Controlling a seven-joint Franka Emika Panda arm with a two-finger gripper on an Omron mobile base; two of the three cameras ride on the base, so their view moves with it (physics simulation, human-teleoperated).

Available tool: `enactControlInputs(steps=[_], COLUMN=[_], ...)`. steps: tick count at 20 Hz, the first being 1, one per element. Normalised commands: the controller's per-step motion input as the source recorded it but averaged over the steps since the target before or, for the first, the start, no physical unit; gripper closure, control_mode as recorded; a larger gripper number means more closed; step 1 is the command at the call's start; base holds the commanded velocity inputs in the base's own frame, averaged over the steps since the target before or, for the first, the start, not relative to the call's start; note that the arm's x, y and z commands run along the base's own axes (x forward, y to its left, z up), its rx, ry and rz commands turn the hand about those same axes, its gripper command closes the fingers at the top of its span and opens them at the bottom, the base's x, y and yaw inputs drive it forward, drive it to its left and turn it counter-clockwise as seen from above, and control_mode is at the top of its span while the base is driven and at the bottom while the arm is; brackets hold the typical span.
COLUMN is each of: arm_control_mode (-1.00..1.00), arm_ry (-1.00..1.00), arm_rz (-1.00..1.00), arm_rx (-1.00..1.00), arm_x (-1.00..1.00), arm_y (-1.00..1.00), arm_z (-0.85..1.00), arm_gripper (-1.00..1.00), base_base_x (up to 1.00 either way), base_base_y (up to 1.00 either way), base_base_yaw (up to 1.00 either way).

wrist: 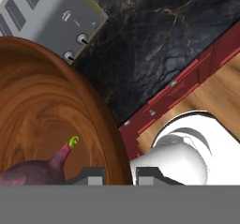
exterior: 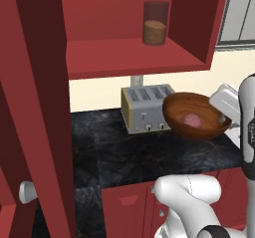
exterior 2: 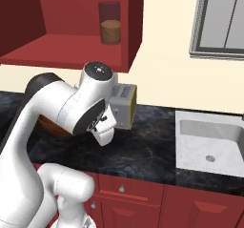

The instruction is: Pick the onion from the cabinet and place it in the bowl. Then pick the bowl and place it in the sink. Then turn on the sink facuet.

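Fingers: the gripper [wrist: 118, 174], bottom centre of the hand view, pinches the rim of the bowl [exterior: 195, 115].
Bowl: lifted above the counter [exterior: 129, 152], tilted, right of centre.
Onion [exterior: 191, 120]: inside the bowl.
Sink [exterior 2: 213, 139]: lower right of the right base view, right of the toaster [exterior: 145, 108].

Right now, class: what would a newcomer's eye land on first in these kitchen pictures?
Probably the glossy brown bowl, tilted in front of the silver toaster over the dark counter, with the onion inside. The gripper is shut on its rim. Next, the red cabinet above, holding a jar.
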Motion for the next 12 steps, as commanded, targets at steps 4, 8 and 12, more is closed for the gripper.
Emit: enactControlInputs(steps=[4, 8, 12], arm_control_mode=[-1.0, -1.0, 1.0], arm_ry=[0.0, 0.0, 0.0], arm_rz=[0.0, 0.0, 0.0], arm_rx=[0.0, 0.0, 0.0], arm_x=[-0.25, -0.18, -0.18], arm_y=[0.0, 0.0, 0.0], arm_z=[0.0, 0.0, 0.0], arm_gripper=[1.0, 1.0, 1.0], base_base_x=[0.0, 0.0, -0.08], base_base_y=[0.0, 0.0, 0.0], base_base_yaw=[0.0, 0.0, 0.0])
